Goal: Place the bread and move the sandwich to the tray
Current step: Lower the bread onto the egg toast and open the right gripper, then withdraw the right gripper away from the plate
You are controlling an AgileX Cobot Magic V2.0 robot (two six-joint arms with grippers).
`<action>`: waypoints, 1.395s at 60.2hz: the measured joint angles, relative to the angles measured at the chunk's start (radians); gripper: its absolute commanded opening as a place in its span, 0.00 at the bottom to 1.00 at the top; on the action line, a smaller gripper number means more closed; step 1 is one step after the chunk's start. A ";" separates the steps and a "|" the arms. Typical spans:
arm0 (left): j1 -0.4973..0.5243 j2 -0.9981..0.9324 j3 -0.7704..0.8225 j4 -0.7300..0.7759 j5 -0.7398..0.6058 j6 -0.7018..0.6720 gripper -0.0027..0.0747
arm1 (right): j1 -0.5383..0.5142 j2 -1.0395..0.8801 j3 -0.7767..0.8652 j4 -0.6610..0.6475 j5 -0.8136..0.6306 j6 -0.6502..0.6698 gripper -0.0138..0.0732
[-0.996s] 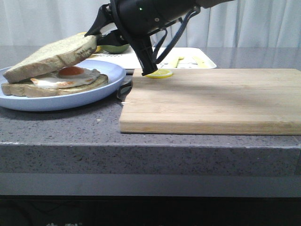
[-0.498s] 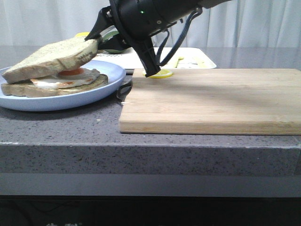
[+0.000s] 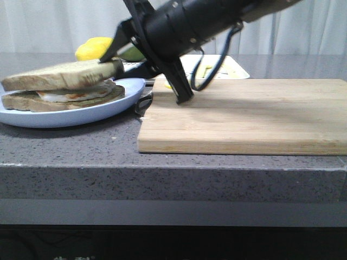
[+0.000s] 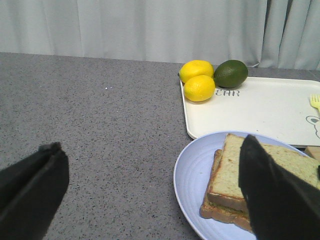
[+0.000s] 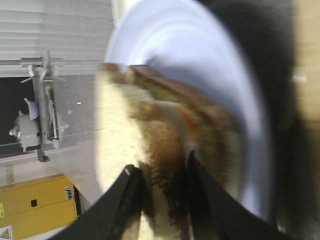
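Note:
My right gripper (image 3: 116, 67) is part open and letting go at the crust edge of the bread (image 3: 62, 75), a thick pale speckled slice. The bread lies almost flat on the fried egg (image 3: 70, 95) and the lower slice (image 3: 32, 101), and together they form the sandwich on the pale blue plate (image 3: 65, 115). In the right wrist view the gripper's fingers are opening at the bread's edge. My left gripper (image 4: 150, 150) is open over bare counter beside the plate (image 4: 192, 185), with the sandwich (image 4: 232, 175) near one finger. Behind the plate sits the white tray (image 4: 255, 112).
A wooden cutting board (image 3: 244, 114) lies right of the plate. Two lemons (image 4: 197, 80) and a dark green avocado (image 4: 231, 73) sit at the tray's corner, and a yellow fork (image 4: 315, 101) lies on the tray. Grey speckled counter (image 4: 90, 115) stretches left of the plate.
The right gripper has lowered the bread from a raised tilt to almost flat on the egg. The egg is now mostly covered. The arm has tipped down over the cutting board's edge.

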 measured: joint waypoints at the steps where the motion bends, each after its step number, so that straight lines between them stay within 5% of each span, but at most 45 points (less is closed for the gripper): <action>1: 0.000 0.000 0.000 0.000 0.000 0.000 0.90 | -0.004 -0.006 0.007 0.000 0.002 0.000 0.45; 17: 0.000 0.000 0.000 0.000 0.000 0.000 0.90 | -0.112 -0.148 0.129 -0.181 0.052 0.000 0.45; 34: 0.000 0.000 0.000 0.000 0.000 0.000 0.90 | -0.187 -0.265 0.060 -0.283 0.153 -0.019 0.45; 41: 0.000 0.000 0.000 0.000 0.000 0.000 0.90 | -0.228 -0.309 0.035 -0.370 0.182 -0.030 0.37; 53: 0.000 0.000 0.000 0.000 0.000 0.000 0.90 | -0.372 -0.439 0.029 -0.733 0.297 -0.034 0.05; 62: 0.000 0.000 0.000 0.000 0.000 0.000 0.90 | -0.451 -0.524 0.035 -1.063 0.377 -0.036 0.07; 69: 0.000 0.000 0.000 0.000 -0.014 0.000 0.90 | -0.460 -0.616 0.101 -1.231 0.344 -0.038 0.07; 84: 0.000 0.019 0.000 0.000 -0.041 0.000 0.90 | -0.441 -0.925 0.439 -1.265 0.084 -0.040 0.07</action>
